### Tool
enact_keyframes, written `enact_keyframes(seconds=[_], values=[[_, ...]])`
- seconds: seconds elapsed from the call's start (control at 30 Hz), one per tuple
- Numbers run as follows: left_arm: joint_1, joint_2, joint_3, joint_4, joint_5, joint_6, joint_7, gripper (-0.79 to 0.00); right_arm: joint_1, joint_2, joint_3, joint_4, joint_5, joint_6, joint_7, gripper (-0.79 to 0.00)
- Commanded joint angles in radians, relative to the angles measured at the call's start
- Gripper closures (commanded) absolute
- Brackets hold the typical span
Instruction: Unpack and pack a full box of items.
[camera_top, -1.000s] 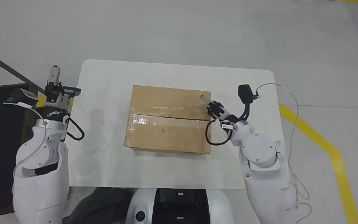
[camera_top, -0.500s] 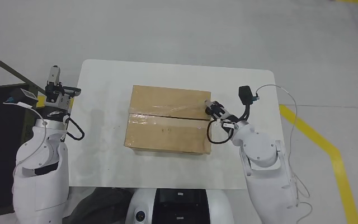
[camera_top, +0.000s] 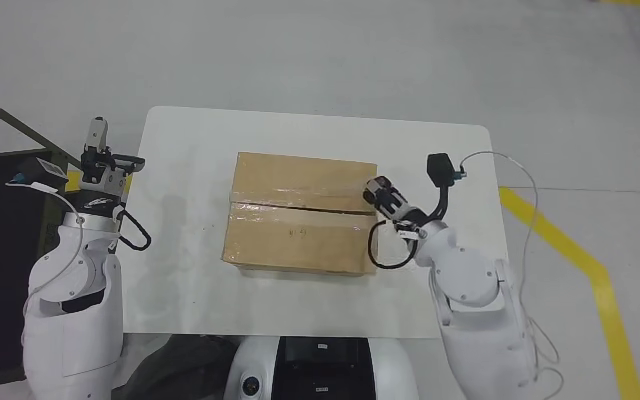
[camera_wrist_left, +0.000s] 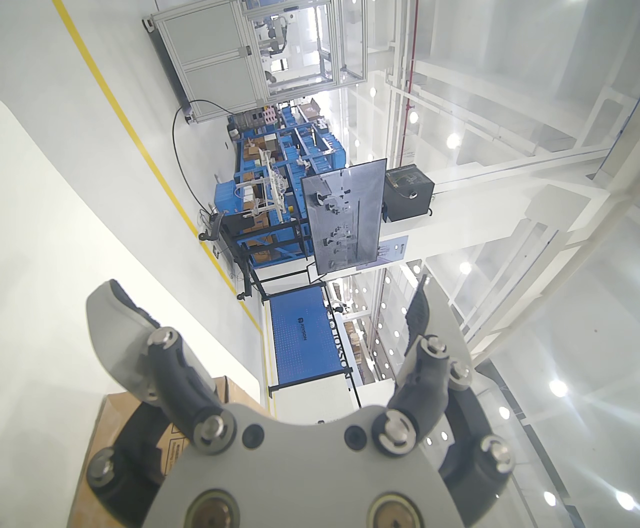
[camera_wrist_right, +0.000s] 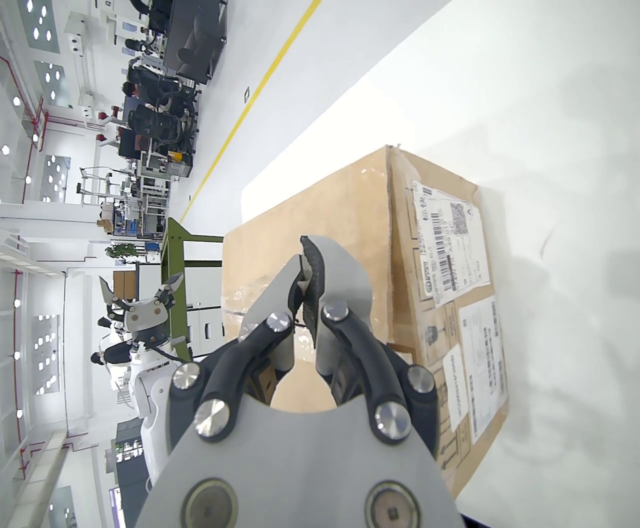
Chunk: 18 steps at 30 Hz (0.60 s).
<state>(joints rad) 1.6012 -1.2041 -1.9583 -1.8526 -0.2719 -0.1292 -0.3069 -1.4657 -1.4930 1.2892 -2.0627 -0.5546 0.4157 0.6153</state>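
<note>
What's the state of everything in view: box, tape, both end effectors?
box: closed, flaps down, flat on the table
clear tape: stuck along the box's top seam
left end effector: open, empty, raised off to the table's side
right end effector: shut, over the box top by the seam's end

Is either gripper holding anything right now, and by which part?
Nothing is held. The left gripper is open and empty; the right gripper is shut on nothing, tips over the box top.

bright, overhead | ceiling lamps (camera_wrist_left: 452, 141) flare | soft shadows | edges bent
</note>
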Motion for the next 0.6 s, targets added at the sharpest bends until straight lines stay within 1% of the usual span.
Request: enact_keyframes(seconds=[0.0, 0.27, 0.43, 0.57], values=[[0.0, 0.0, 0.0, 0.0, 0.0, 0.0, 0.0, -0.785, -0.013, 0.002, -0.009, -0.024, -0.012, -0.031, -0.027, 0.0], [0.0, 0.0, 0.0, 0.0, 0.0, 0.0, 0.0, -0.785, -0.045, 0.009, -0.066, -0.103, -0.07, -0.17, -0.149, 0.0], [0.0, 0.0, 0.0, 0.0, 0.0, 0.0, 0.0, -0.785, -0.041, 0.01, -0.097, -0.123, -0.098, -0.214, -0.205, 0.0], [0.0, 0.0, 0.0, 0.0, 0.0, 0.0, 0.0, -0.785, -0.009, 0.012, -0.122, -0.139, -0.13, -0.219, -0.191, 0.0]])
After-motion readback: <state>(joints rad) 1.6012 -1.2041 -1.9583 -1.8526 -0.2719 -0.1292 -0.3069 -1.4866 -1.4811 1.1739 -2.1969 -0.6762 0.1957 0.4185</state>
